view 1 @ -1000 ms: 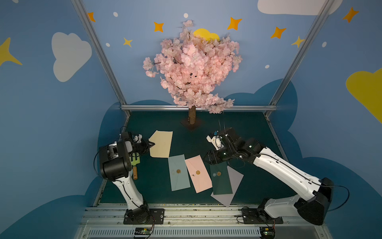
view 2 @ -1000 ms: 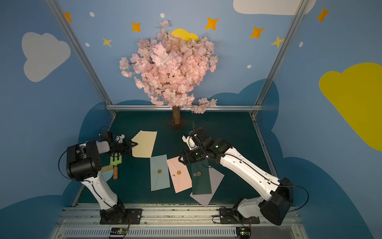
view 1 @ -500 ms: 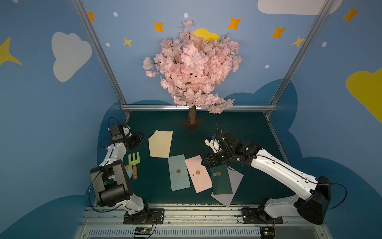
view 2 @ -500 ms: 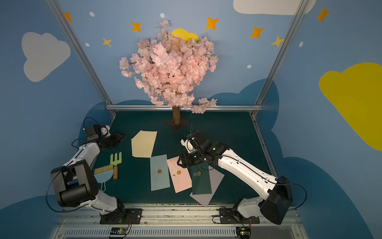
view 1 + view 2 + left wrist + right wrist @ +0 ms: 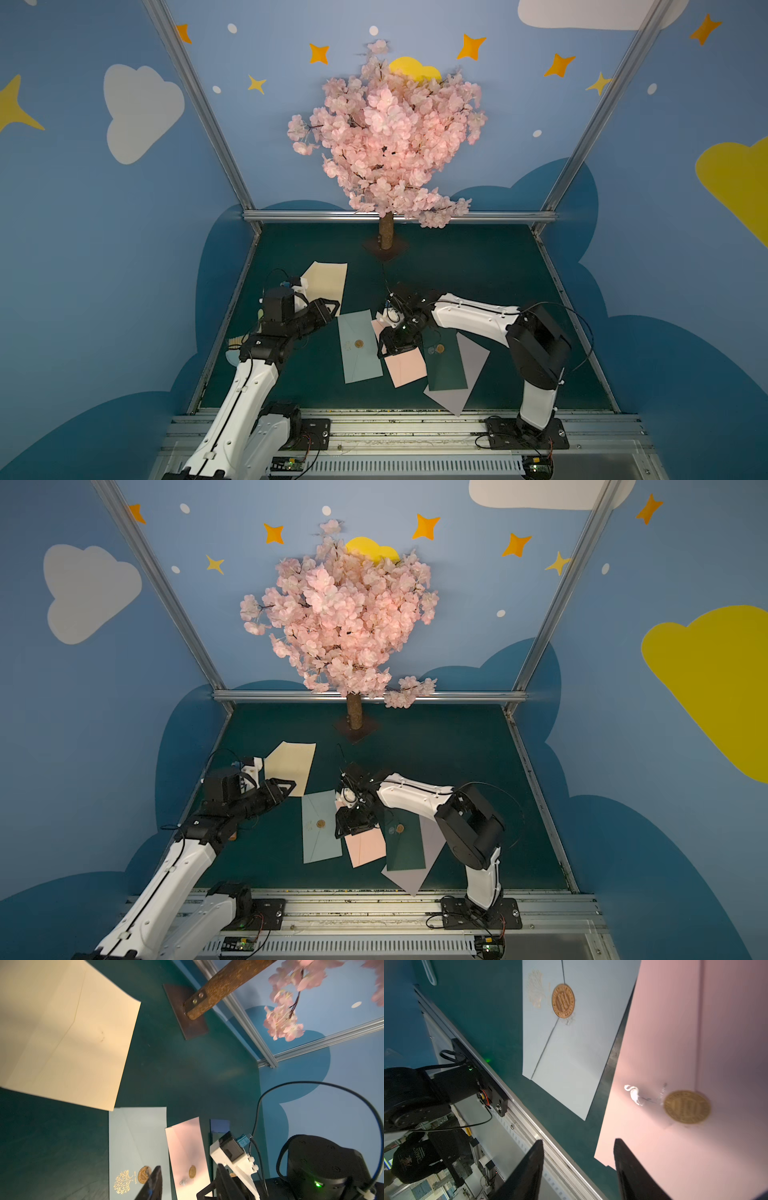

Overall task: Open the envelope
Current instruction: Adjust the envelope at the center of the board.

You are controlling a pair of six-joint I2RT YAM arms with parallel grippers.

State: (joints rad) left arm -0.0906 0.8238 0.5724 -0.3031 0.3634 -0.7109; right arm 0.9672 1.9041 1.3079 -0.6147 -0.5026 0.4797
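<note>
Several envelopes lie on the green mat. The pink envelope (image 5: pixel 405 368) (image 5: pixel 685 1043) carries a gold seal (image 5: pixel 686 1106) and lies between a light blue envelope (image 5: pixel 359 353) (image 5: pixel 571 1043), also sealed, and a dark green envelope (image 5: pixel 446 365). My right gripper (image 5: pixel 386 349) (image 5: pixel 578 1165) hovers open over the pink envelope's far half with nothing between its fingers. My left gripper (image 5: pixel 330 309) (image 5: pixel 188 1180) is open and empty too, near the light blue envelope's far corner. In the left wrist view it points across the light blue envelope (image 5: pixel 135 1136) and the pink envelope (image 5: pixel 187 1147).
A cream envelope (image 5: pixel 328 278) lies unsealed at the far left. A lavender envelope (image 5: pixel 469 374) sits under the dark green one. The blossom tree's trunk (image 5: pixel 385 232) stands at the back centre. Small toys (image 5: pixel 233 349) show behind my left arm by the left wall.
My left arm rose from the cream envelope's left edge in toward the middle, ending by the light blue envelope. My right gripper slid left and nearer over the pink envelope, its jaws narrowing a little.
</note>
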